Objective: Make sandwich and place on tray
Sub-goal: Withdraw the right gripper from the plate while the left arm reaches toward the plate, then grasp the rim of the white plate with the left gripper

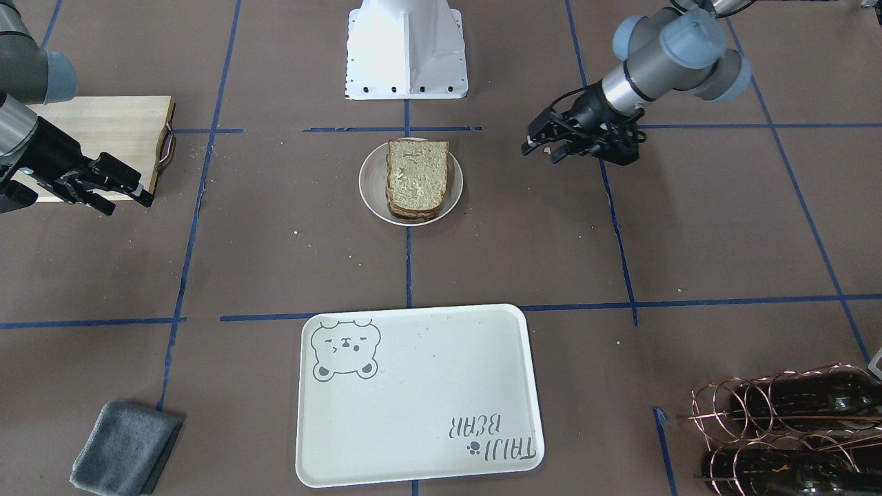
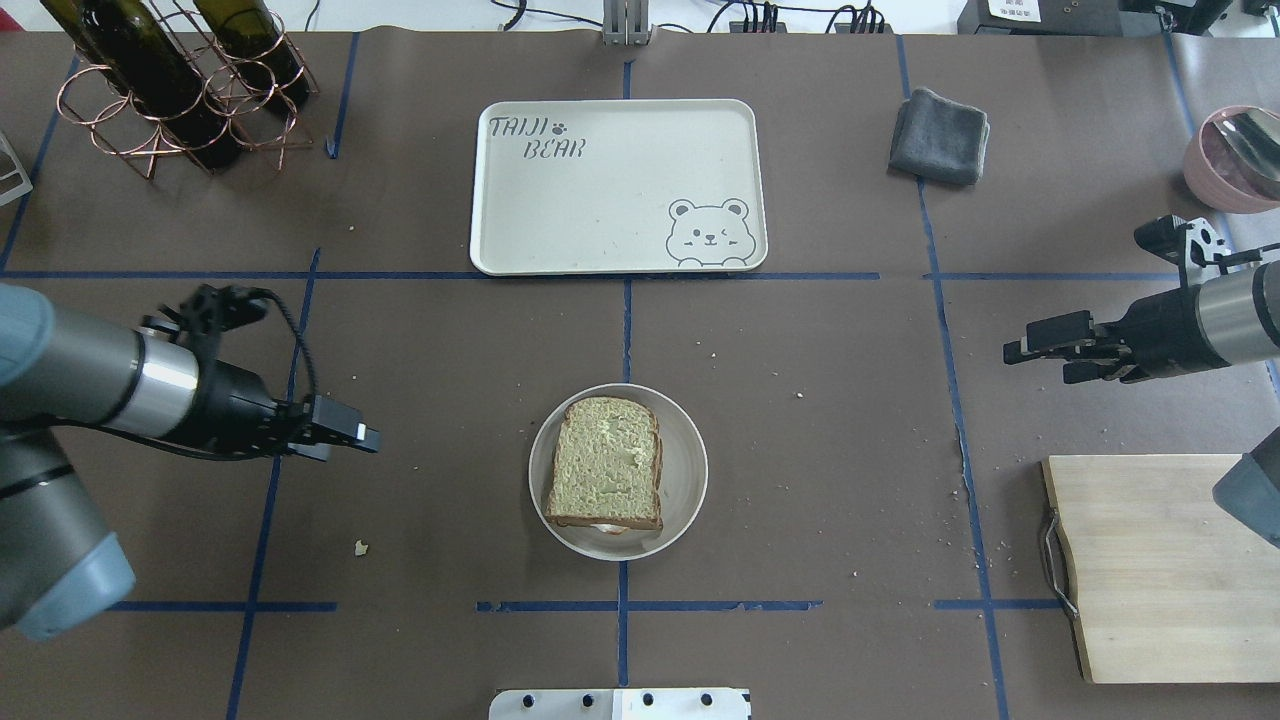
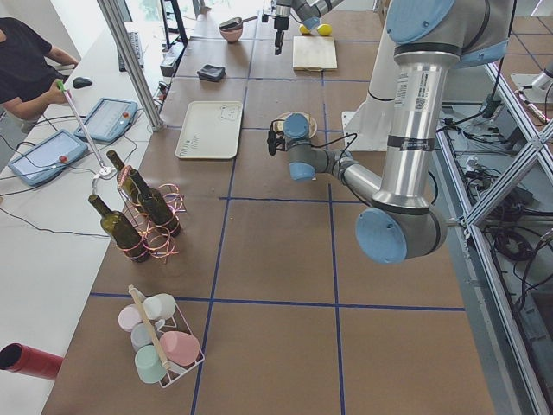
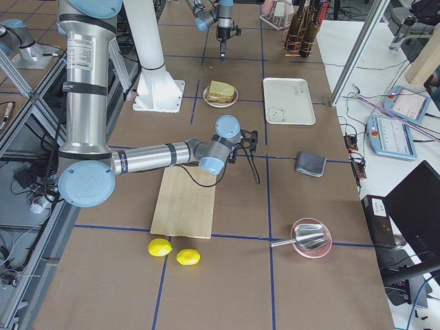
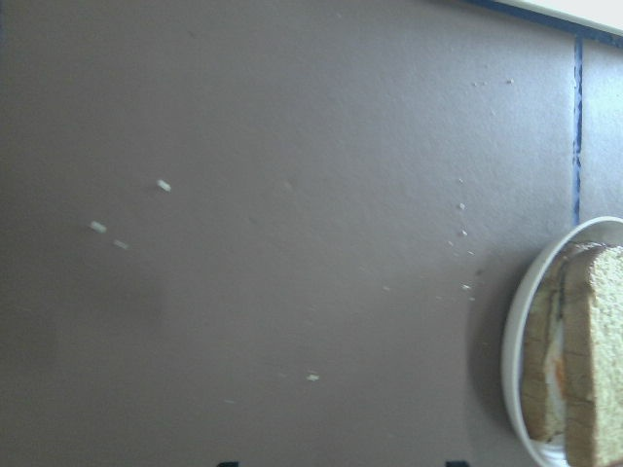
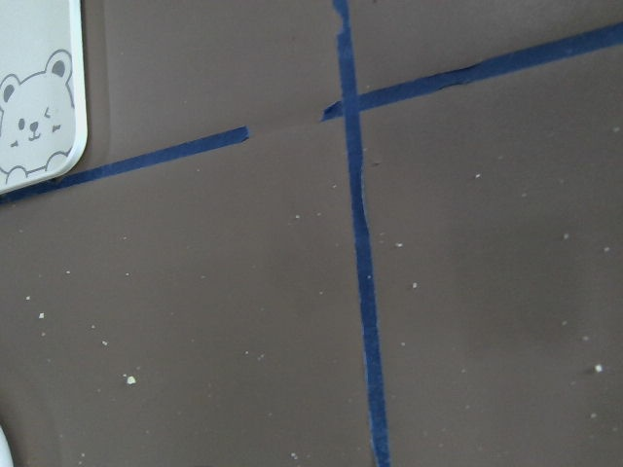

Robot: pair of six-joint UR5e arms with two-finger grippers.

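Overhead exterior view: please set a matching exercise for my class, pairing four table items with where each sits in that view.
1. brown-crusted bread sandwich
2. white rounded-rectangle bear tray
3. folded grey cloth
4. pale wooden board with metal handle

A. lower right
B. upper middle
C. on the round grey-white plate
D. upper right

Pairs: 1-C, 2-B, 3-D, 4-A

**Board, cloth, bottles and fruit around the desk**

A pale wooden board (image 2: pixel 1160 570) with a metal handle (image 2: pixel 1052 548) lies flat on the brown desk (image 2: pixel 800 450). The desk is marked off by blue tape lines (image 2: pixel 627 330) and dotted with crumbs (image 2: pixel 361 547). A folded grey cloth (image 2: pixel 940 136) sits on the far side. A copper wire rack (image 2: pixel 150 150) holds dark wine bottles (image 2: pixel 150 85). A pink bowl (image 2: pixel 1205 165) carries a metal scoop (image 2: pixel 1250 140). Two lemons (image 4: pixel 159 247) lie just past the board's end. Pastel cups (image 3: pixel 180 347) fill a small wire basket.
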